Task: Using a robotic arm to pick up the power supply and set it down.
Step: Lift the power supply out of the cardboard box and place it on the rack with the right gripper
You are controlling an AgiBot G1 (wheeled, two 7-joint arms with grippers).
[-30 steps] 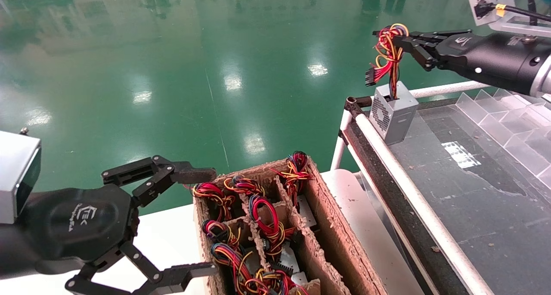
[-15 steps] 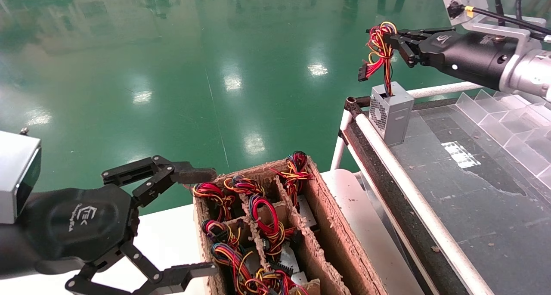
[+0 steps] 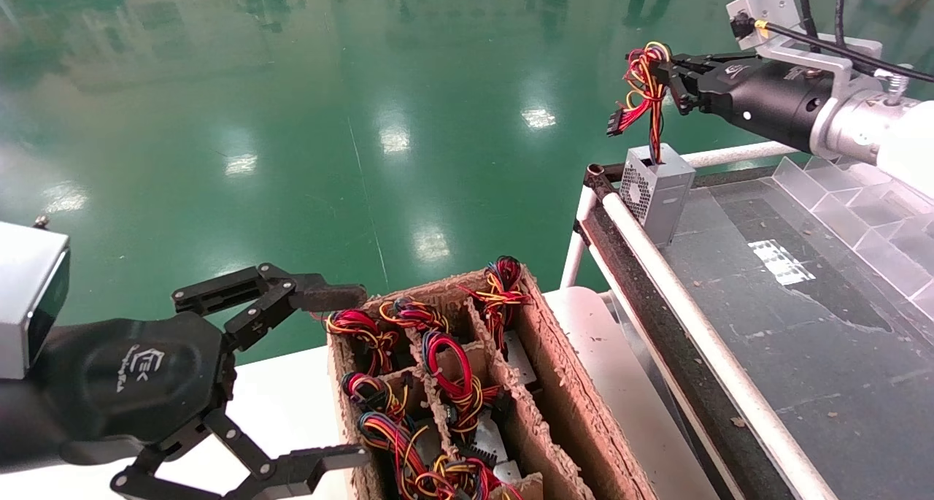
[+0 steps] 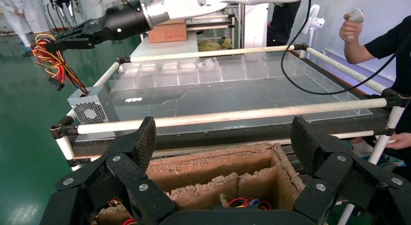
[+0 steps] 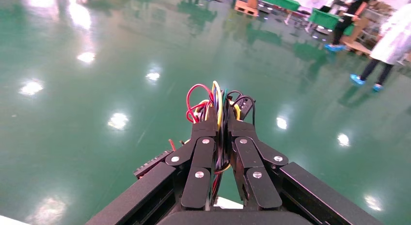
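Observation:
The power supply (image 3: 660, 197) is a small grey box with a vent grille. It hangs upright by its red, yellow and orange wire bundle (image 3: 646, 84) at the near-left corner of the dark table (image 3: 803, 325). I cannot tell whether its bottom rests on the surface. My right gripper (image 3: 660, 69), on the robotic arm with the yellow-tagged cable, is shut on those wires (image 5: 213, 99) above the box. The left wrist view shows the same box (image 4: 92, 108) and gripper (image 4: 63, 40). My left gripper (image 3: 343, 376) hovers open and empty by the cardboard box.
A divided cardboard box (image 3: 569, 412) below holds several wire bundles and grey units. White rails (image 3: 693, 317) edge the table, and clear plastic compartments (image 3: 875, 215) line its far side. A person (image 4: 373, 45) stands beyond the table.
My right gripper has moved slightly left and farther away, carrying the power supply by its wires; the box turned a little. The left arm has not moved.

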